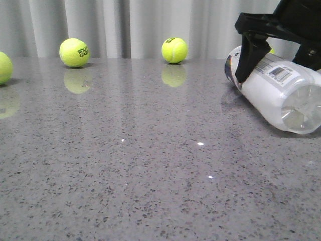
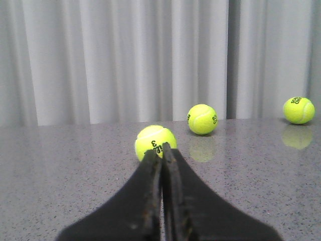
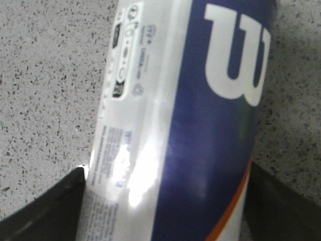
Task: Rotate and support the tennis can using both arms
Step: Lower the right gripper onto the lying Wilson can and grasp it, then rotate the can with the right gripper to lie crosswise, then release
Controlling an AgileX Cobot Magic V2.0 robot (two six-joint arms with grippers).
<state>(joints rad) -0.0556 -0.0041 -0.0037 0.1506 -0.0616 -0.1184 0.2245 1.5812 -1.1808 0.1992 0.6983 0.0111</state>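
Tennis can (image 1: 281, 93): lying on its side on the table (image 1: 125, 165) at the far right, clear end toward the camera, navy label and white "W" facing up in the right wrist view.
Right gripper (image 1: 251, 63): astride the can near its far end, one finger on each side of it; closing on the can, not yet holding it.
Left gripper (image 2: 161, 155): fingers pressed together, holding nothing, pointing at a tennis ball (image 2: 155, 142) just beyond its tip; not seen in the front view.
Other balls: three along the far edge in the front view, well apart from the can.
Step in hand: probably the first grasp, before any turning.
Next move: likely lift and turn the can.
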